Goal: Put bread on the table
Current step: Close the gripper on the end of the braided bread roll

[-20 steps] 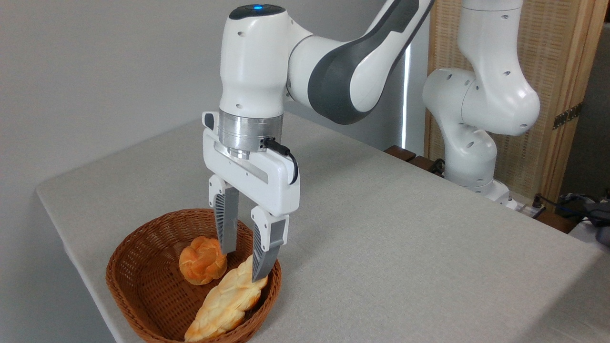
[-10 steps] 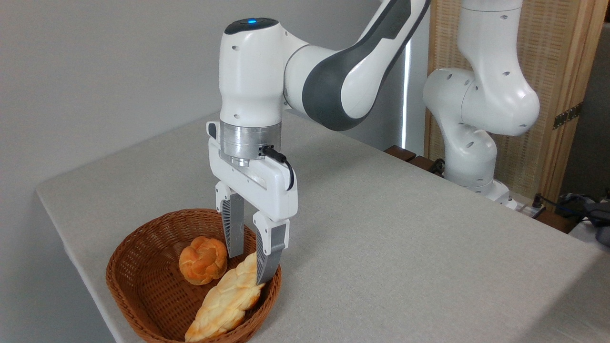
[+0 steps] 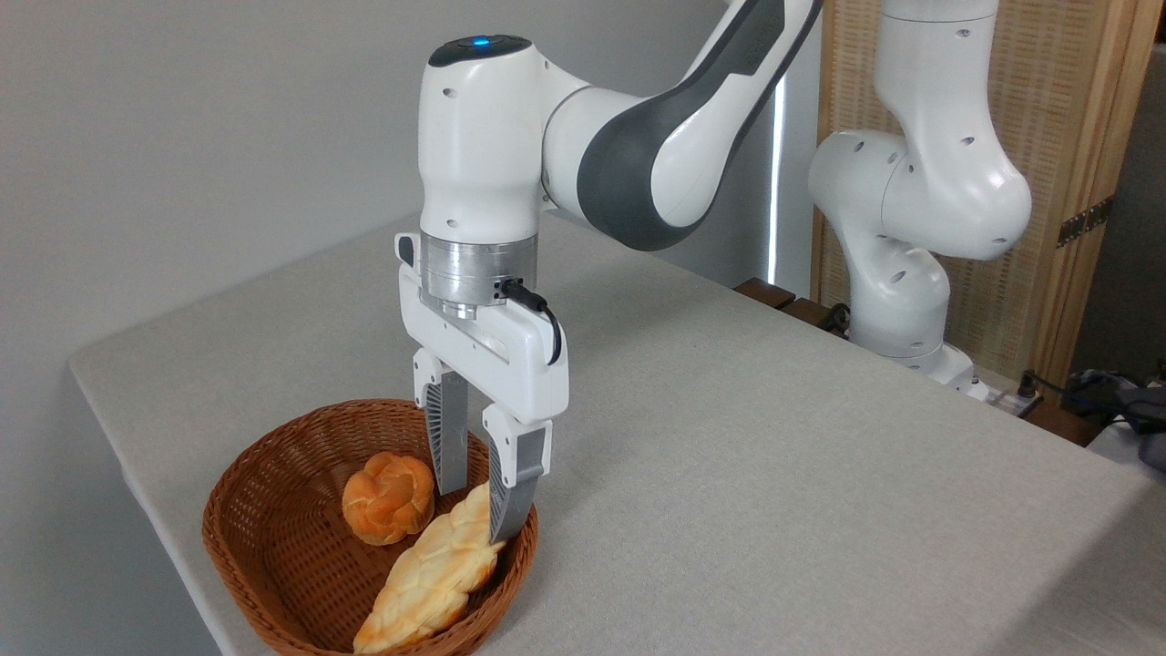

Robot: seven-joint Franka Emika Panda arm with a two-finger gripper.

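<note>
The bread (image 3: 426,583), a long pale golden braided loaf, lies slanted in the brown wicker basket (image 3: 215,539) at the table's near left corner. Its lower end rests on the basket's front rim. My gripper (image 3: 475,516) points straight down into the basket, and its two grey fingers (image 3: 450,446) are wide open near the loaf's upper end. The loaf still rests in the basket. The light grey table (image 3: 774,456) stretches away to the right of the basket.
A small round orange knotted bun (image 3: 387,510) sits in the basket just left of the fingers. The arm's white base (image 3: 897,301) stands at the table's far right edge, with a wooden screen (image 3: 1066,137) behind it.
The gripper has come down a little into the basket and its fingers are still wide open. In the last half second almost nothing moved.
</note>
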